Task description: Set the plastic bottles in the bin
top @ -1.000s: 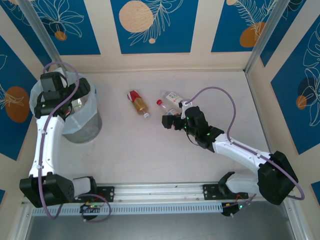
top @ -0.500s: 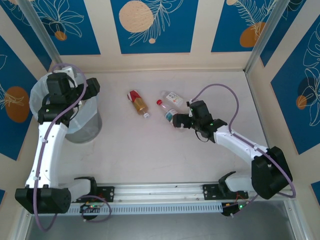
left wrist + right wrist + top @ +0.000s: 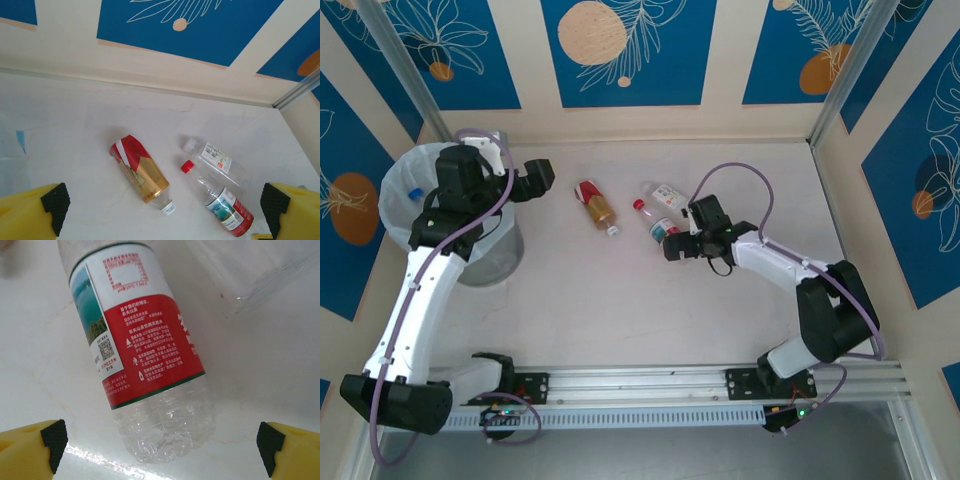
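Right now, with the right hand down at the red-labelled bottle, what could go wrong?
1. The right hand is open at the base end of the red-labelled bottle, which lies on its side; closing there may squeeze it out or roll it.
2. A clear bottle lies close beside it and could be knocked away.
3. The bin stands far left, with the left hand open between; the arms might clash.

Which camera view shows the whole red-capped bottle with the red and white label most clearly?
The left wrist view: the red-capped bottle lies there whole, cap to base. The right wrist view shows its label and base close up, without the cap. The top external view shows it small.
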Robot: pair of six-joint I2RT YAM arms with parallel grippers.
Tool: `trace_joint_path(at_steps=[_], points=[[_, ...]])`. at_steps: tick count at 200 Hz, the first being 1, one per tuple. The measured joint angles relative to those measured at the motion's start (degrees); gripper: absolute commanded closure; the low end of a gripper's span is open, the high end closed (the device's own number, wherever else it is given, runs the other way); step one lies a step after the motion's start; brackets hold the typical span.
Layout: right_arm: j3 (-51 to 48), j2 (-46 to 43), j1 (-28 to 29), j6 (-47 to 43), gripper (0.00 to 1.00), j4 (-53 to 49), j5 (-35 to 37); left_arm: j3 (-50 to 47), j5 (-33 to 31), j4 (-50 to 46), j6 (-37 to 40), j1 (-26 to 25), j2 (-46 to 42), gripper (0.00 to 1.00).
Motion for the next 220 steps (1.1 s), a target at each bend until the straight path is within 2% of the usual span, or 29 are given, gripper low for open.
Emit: trace_joint_path(at_steps=[73, 126, 220], points=[[5.22, 9.55, 0.39, -2.4, 0.01, -1.29, -0.04, -1.44, 1.55, -0.37, 0.11, 0.0, -0.9, 0.01], [9.29, 15.72, 0.79, -2.29, 0.07, -4.24, 0.28, -2.51, 1.7, -0.44, 0.13, 0.0, -0.9, 0.01], [10.95, 18.47, 2.99, -3.06, 0.29, -5.11, -0.07, -3.21, 1.62, -1.53, 0.13, 0.0, -0.9, 0.01]])
